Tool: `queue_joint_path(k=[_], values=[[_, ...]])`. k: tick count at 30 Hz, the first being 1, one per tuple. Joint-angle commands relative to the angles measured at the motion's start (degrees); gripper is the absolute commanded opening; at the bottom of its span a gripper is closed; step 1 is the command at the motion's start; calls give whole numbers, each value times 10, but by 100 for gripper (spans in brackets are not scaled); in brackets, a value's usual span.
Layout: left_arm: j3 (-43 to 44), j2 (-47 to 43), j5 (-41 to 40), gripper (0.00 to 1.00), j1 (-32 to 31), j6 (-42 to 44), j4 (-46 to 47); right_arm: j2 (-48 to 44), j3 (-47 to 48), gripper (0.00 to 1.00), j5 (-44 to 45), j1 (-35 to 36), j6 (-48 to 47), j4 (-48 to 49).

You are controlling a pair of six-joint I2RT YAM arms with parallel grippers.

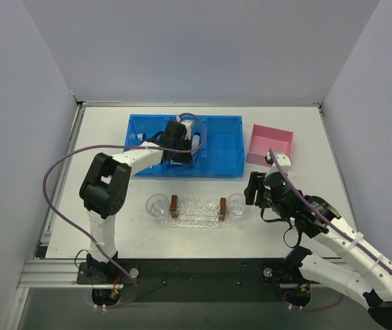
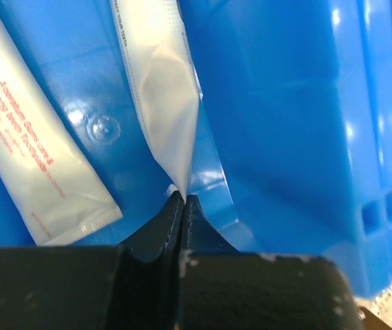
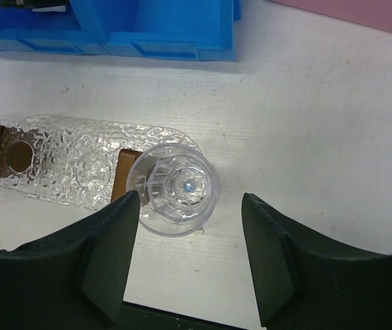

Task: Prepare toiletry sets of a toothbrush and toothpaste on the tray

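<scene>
Bench (image 1: 306, 151) of matte white board, walled on three sides. Nearest the arm bases, the right gripper (image 1: 253, 189) stands with jaws wide apart, holding nothing, just right of a faceted clear cup (image 1: 236, 204). The cup sits at one rounded end of the tray (image 1: 196, 213), an oblong of clear, pebble-textured plastic whose long axis runs left to right, parallel to the near bench edge. A second clear cup (image 1: 158, 205) marks the other end, and two small brown blocks (image 1: 174, 204) stand between them. A strip of bare bench separates the tray from the glossy blue moulded bin (image 1: 223, 148). Near the bin's middle, the left gripper (image 2: 182, 199) is pressed together on one corner of a soft white toothpaste tube's (image 2: 161, 89) flat end. A second tube (image 2: 45, 158), printed in red, lies just beside it, roughly parallel, crimped end toward the wrist camera. Right of the bin sits an open pink box (image 1: 271, 141).
</scene>
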Motion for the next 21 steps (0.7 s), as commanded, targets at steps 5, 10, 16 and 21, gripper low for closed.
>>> queue_joint_path(k=[5, 10, 16, 21], values=[[-24, -120, 38, 0, 7, -37, 36, 16, 45, 56, 8, 3, -35, -28], [-64, -183, 26, 0, 11, -50, 33, 34, 85, 56, 14, 4, -79, -35], [-87, -250, 52, 0, 13, -96, 34, 69, 137, 57, 14, 20, -143, -21], [-124, -318, 117, 0, 18, -155, 39, 103, 167, 57, 33, 64, -214, 24]])
